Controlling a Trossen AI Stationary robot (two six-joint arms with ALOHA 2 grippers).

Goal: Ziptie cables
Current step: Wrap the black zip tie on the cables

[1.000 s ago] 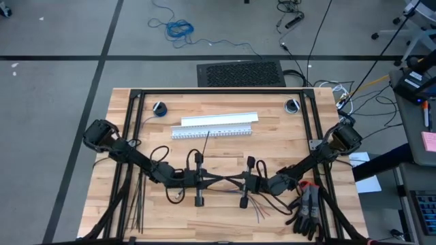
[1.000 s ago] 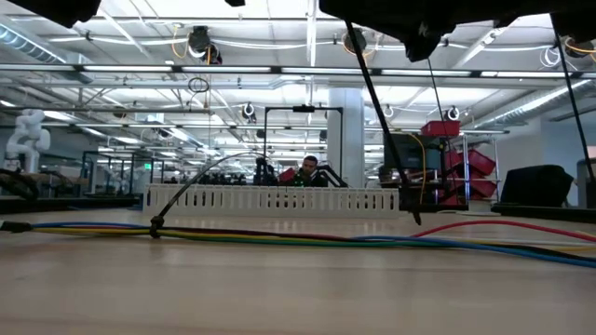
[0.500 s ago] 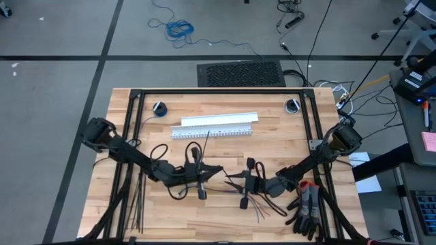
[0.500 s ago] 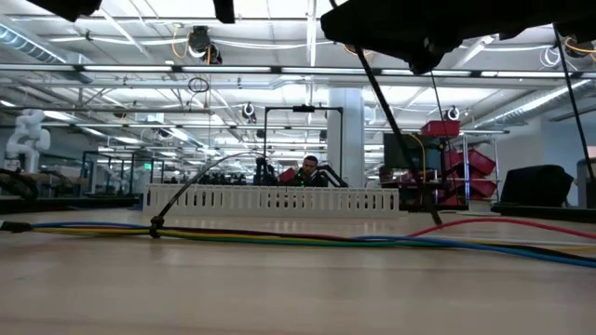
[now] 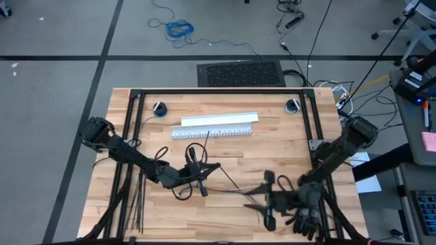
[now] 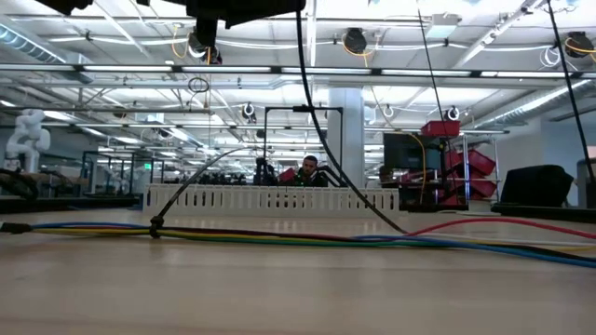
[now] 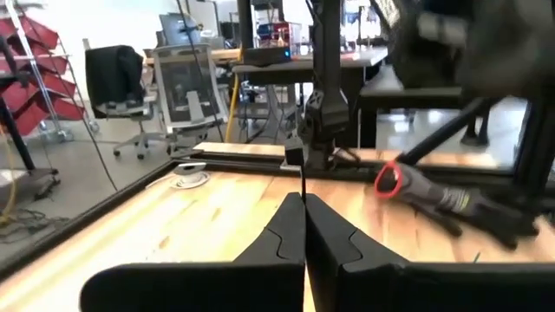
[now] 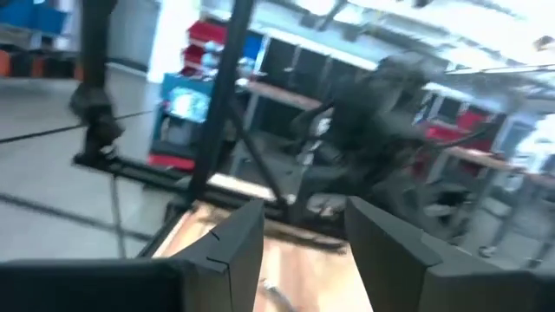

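**A:** Where are the cables [image 6: 279, 237]?

**B:** Flat on the worktop [image 5: 272, 146], in a long coloured line in front of the white slotted channel [image 6: 270, 198]. In the low view 1 black tie already circles them near their left end.

**A:** And the left claw [image 5: 197, 170]?

**B:** It is above the middle of the worktop, with its 2 fingers [image 7: 277, 243] pressed tight together. They pinch a ziptie [image 7: 303, 184], a thin black strip. In the low view that strip slopes from the claw down to the cables.

**A:** The right claw [image 5: 269, 201]?

**B:** It is part open, with both fingers a little apart and nothing between them. It hangs over the front right of the worktop, just beside a pile of dark gloves [image 5: 306, 214].

**A:** Any more ties?

**B:** Yes, spare zipties [image 5: 136, 207] lie straight at the front left, well apart from both claws.
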